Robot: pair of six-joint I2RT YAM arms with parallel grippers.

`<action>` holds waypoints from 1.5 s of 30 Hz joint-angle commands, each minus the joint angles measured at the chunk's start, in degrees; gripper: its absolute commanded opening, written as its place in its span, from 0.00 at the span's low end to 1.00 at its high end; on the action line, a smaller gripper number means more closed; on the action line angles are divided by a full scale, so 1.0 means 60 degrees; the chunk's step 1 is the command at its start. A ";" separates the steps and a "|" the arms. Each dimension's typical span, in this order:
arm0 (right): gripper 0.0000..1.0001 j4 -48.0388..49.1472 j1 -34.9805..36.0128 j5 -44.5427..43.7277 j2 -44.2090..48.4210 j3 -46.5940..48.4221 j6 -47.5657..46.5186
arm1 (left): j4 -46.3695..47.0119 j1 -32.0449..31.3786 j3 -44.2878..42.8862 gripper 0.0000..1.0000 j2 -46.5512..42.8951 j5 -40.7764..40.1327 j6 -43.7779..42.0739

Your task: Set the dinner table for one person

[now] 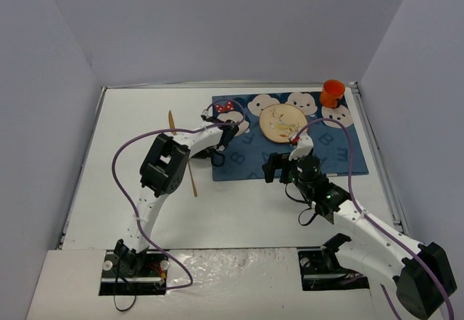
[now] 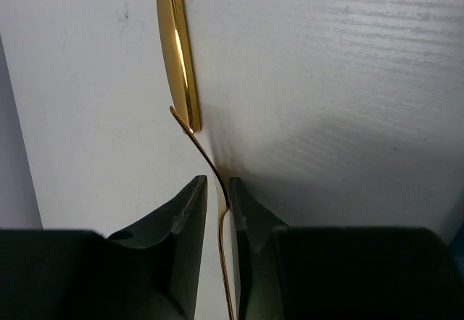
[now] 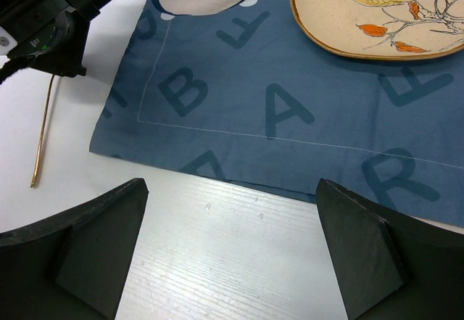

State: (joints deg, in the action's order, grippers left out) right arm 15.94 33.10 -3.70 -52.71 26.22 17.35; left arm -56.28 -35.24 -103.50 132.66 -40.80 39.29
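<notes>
Spreading nearward and leftward from under the blue mat (image 1: 239, 164): the dinner table (image 1: 130, 117), white and flat, thin metal rim along its edges.

Above the mat's near edge, about mid-width: the right gripper (image 3: 230, 211), jaws spread wide with nothing between them. Below it, only bare tabletop and the mat's stitched hem.

Just off the mat's left edge, low over the tabletop: the left gripper (image 2: 218, 197), fingers parted by a narrow slot. In that slot, the thin handle of a gold utensil (image 2: 181, 59), leaning against one finger with a sliver of gap at the other. Loosely straddled, then, rather than pinched.

Utensil lying on the table alongside the mat's left edge, apart from the cloth. Handle end close to the mat's near-left corner, broader end pointing farther away. Seen edge-on, so exact kind hard to tell.

On the mat, toward its far side and about mid-width: a round tan plate (image 1: 281, 122), painted with a bird on a branch.

At the mat's far-right corner: an orange cup (image 1: 333, 92), upright, well apart from the plate.

Printed across the mat: pale cartoon faces and large letters.
</notes>
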 commanded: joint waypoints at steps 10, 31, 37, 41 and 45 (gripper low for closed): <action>0.98 0.0567 0.0035 -0.0068 -0.0037 0.0069 -0.0024 | 0.0797 -0.0161 -0.0042 0.22 -0.0435 0.0631 0.0278; 0.98 0.0318 0.0052 0.0002 0.0572 0.0048 -0.0156 | 0.5246 0.0146 0.5667 0.62 -0.6134 0.3196 0.1643; 0.98 0.0285 0.0049 0.0006 0.0961 -0.0052 -0.0255 | 0.6048 0.0157 0.7183 0.65 -0.6695 0.3174 0.1882; 0.99 0.0127 0.0049 -0.0059 0.1220 -0.0108 -0.0312 | 0.6567 0.0311 0.7715 0.64 -0.6812 0.3143 0.1935; 0.99 0.0095 0.0054 -0.0105 0.1362 -0.0117 -0.0314 | 0.6806 0.0448 0.7851 0.60 -0.6591 0.3336 0.1954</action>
State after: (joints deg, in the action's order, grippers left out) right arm 14.29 33.10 -3.68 -45.57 25.21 16.24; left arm -21.14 -33.73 -56.01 95.26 -20.63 49.77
